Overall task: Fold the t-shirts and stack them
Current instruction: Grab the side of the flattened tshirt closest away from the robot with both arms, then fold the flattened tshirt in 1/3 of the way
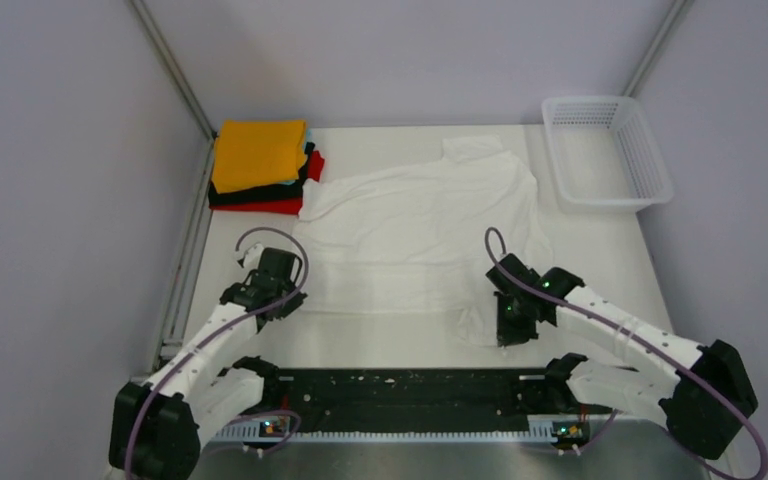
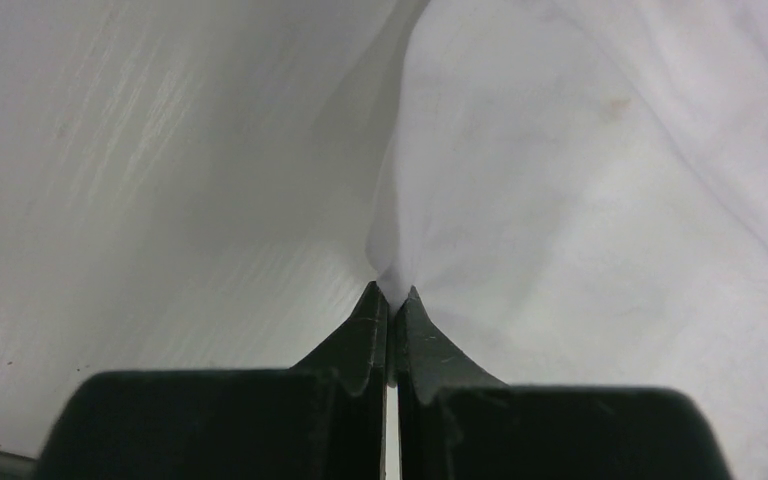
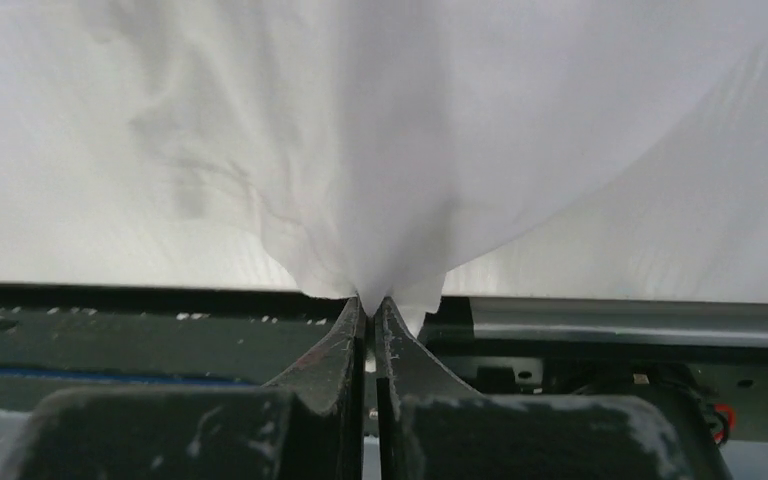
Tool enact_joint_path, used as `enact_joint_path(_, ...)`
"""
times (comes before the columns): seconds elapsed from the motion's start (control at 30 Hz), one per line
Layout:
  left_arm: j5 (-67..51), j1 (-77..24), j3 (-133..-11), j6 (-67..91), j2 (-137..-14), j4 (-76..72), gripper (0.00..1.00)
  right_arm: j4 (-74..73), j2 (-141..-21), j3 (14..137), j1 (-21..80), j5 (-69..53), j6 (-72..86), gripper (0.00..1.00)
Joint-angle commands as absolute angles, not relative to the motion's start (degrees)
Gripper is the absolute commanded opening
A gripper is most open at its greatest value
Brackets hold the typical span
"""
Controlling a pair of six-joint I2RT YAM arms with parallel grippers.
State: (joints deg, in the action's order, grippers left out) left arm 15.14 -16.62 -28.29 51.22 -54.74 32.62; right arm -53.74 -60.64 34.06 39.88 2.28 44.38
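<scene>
A wrinkled white t-shirt (image 1: 430,220) lies spread across the middle of the table, collar toward the right. My left gripper (image 1: 282,292) is shut on its near left hem corner; the left wrist view shows cloth (image 2: 560,180) pinched between the fingertips (image 2: 372,305). My right gripper (image 1: 508,322) is shut on the near sleeve, which bunches and lifts; the right wrist view shows cloth (image 3: 360,150) hanging from the closed tips (image 3: 355,315). A stack of folded t-shirts (image 1: 260,165), orange on top with teal, black and red below, sits at the back left.
A white plastic lattice basket (image 1: 608,150) stands at the back right. A black rail (image 1: 390,395) with the arm bases runs along the near edge. Grey walls and a metal frame post (image 1: 175,70) bound the table.
</scene>
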Motion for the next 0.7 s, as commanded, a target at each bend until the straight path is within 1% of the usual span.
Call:
enact_joint_path(0.0,12.0,-16.3,-26.7,53.6,-50.4,38.1,0.0,-66.4,-54.2,42.7,40.6,2.0,43.3,0.0)
enact_joint_path(0.17,4.7,-16.4,-24.3,55.7,-42.2,42.2,0.0,-75.7,-48.9,46.8,40.6,-1.0,42.9,0.0)
enact_joint_path(0.3,2.8,-16.7,-25.1,58.2,-34.6,51.1,0.0,-81.2,-46.9,49.0,40.6,-0.4,43.0,0.0)
enact_joint_path(0.43,-2.7,-16.9,-21.6,60.9,-26.0,53.0,0.0,-82.4,-44.3,50.3,40.6,-1.3,42.8,0.0)
enact_joint_path(0.5,-2.6,-16.9,-20.8,62.0,-22.7,54.8,0.0,-82.3,-43.6,50.4,40.6,-1.4,42.7,0.0)
enact_joint_path(0.63,-3.5,-16.9,-21.1,62.3,-19.8,53.2,0.0,-80.3,-44.1,50.3,40.6,-0.3,41.6,0.0)
enact_joint_path(0.67,-3.8,-16.9,-21.0,62.0,-20.1,52.0,0.0,-79.5,-44.3,50.6,40.6,1.7,41.6,0.0)
